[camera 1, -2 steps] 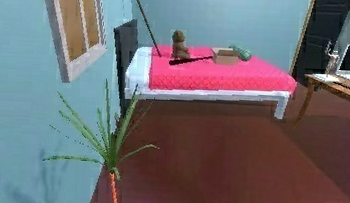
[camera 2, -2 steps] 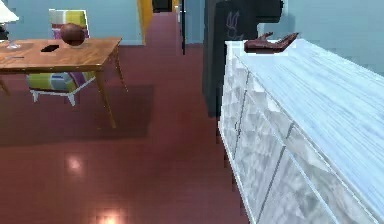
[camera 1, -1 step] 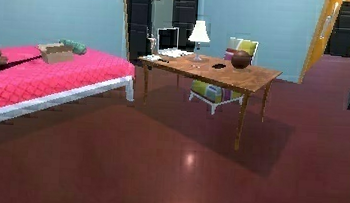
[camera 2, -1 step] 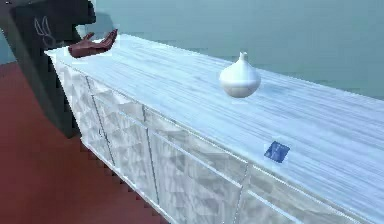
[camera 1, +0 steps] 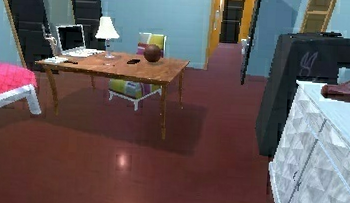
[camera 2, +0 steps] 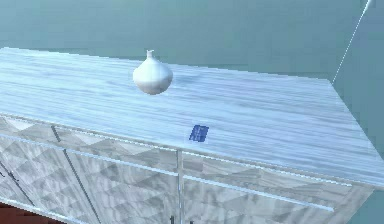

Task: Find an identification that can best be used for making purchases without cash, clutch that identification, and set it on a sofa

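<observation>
In the forward view a worktop (camera 1: 95, 65) stands left of centre, with a laptop (camera 1: 72, 39) at its left end, a lamp (camera 1: 108, 31) just right of that and a round thing (camera 1: 152, 53) nearer the right end. A chair (camera 1: 134, 87) sits behind the worktop and a bed (camera 1: 4, 81) lies at the left edge. A doorway (camera 1: 232, 20) opens at upper centre-right. A cabinet (camera 1: 316, 147) fills the lower right, with a big dark piece of furniture behind it

In the arm side view the cabinet (camera 2: 90, 90) spans the frame before a wall (camera 2: 200, 30). On its top a vase (camera 2: 152, 75) stands upper centre and a card (camera 2: 199, 132) lies at centre, nearer the front edge, apart from the vase
</observation>
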You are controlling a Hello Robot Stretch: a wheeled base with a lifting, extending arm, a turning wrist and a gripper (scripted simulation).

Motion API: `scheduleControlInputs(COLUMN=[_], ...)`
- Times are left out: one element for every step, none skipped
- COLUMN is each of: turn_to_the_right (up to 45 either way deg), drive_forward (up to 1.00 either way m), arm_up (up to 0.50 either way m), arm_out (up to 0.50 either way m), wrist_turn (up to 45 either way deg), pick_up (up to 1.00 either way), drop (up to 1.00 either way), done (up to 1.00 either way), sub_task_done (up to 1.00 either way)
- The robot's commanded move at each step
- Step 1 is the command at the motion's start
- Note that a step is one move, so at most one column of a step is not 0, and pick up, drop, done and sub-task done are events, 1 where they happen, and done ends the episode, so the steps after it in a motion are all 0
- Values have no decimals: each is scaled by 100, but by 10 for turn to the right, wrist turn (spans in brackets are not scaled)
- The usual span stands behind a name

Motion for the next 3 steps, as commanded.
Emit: scheduleControlInputs(turn_to_the_right=[0, 0, 0], drive_forward=[0, 0, 0], arm_up=[50, 38, 0], arm_out=[0, 0, 24], wrist_turn=[0, 0, 0], pick_up=[0, 0, 0], drop=[0, 0, 0], done=[0, 0, 0], sub_task_done=[0, 0, 0])
